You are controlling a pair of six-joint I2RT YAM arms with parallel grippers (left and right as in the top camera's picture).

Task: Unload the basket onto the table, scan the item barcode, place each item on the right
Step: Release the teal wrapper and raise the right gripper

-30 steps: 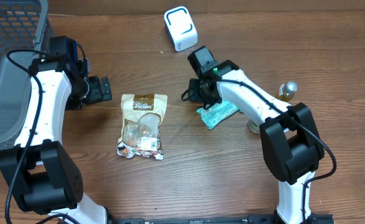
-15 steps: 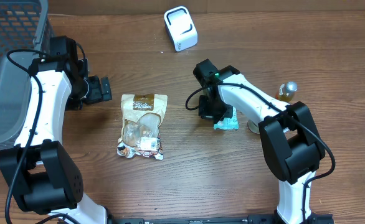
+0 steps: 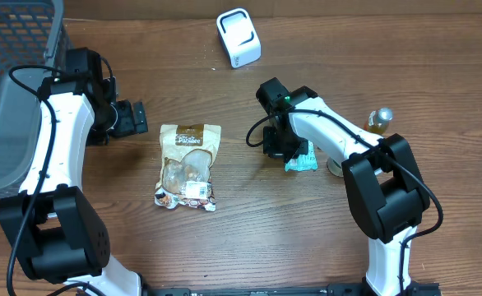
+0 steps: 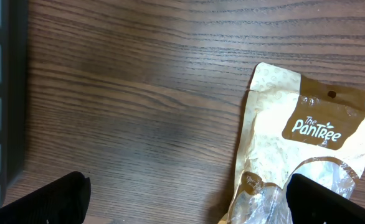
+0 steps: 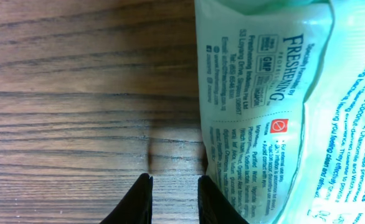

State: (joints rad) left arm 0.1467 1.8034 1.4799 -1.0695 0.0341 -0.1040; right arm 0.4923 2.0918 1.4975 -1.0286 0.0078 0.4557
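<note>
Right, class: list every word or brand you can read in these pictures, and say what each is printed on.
"The PanTree": on the beige pouch.
"FRESHENING": on the green packet.
"GMP": in a small badge on the same packet.
The packet's fine print is too small to read reliably.

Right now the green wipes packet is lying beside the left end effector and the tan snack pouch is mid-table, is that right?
Not quite: the green wipes packet lies beside the right end effector, not the left, as the overhead view shows. The tan snack pouch is mid-table, as you said.
</note>
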